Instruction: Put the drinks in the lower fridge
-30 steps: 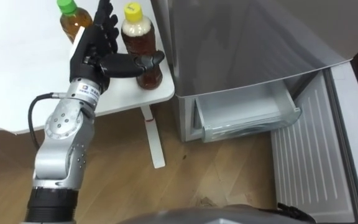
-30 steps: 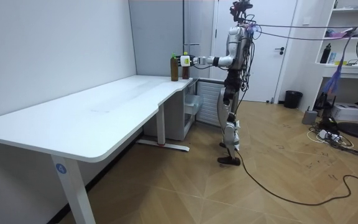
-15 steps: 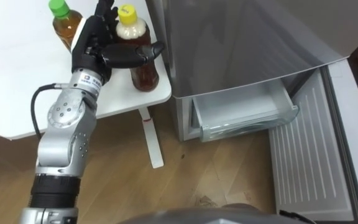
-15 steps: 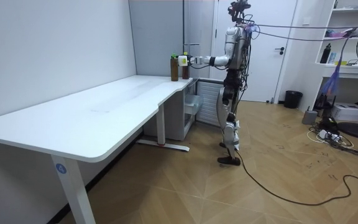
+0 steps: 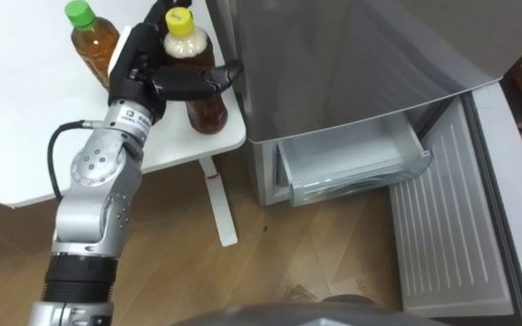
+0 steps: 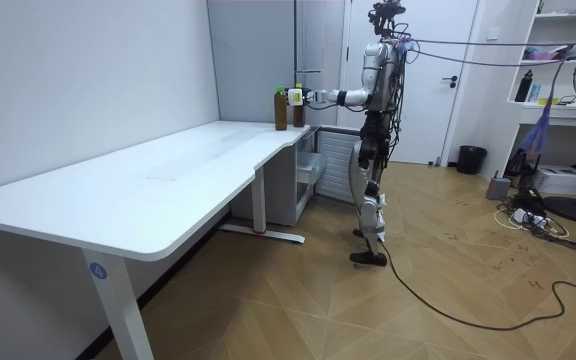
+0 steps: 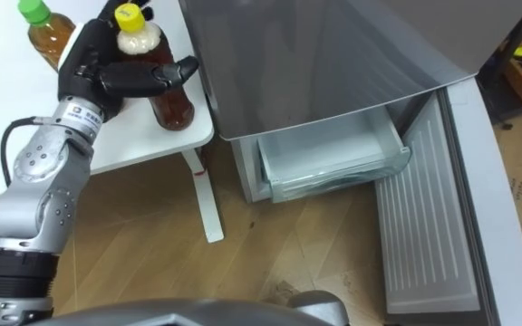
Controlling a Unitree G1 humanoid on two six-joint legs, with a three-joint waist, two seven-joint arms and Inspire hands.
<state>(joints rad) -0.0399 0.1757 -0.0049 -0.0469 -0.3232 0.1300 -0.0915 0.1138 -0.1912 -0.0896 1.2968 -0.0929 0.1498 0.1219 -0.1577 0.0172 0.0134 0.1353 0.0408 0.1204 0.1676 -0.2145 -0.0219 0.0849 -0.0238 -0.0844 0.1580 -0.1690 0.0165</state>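
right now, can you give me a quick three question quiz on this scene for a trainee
1. Fill in: the green-capped bottle stands on the white ____.
2. The left hand is closed on: A the green-capped bottle, B the yellow-capped bottle, C nothing.
3. True or false: the fridge drawer is pulled open.
Key: 1 table; 2 C; 3 true.

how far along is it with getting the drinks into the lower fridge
Done: the lower fridge drawer is pulled open, with no bottle visible in it. In hand: the left hand is still open, just starting to close on the yellow-capped bottle, which stands on the table corner. Left: lift it, carry it to the drawer, then do the same for the green-capped bottle beside it.
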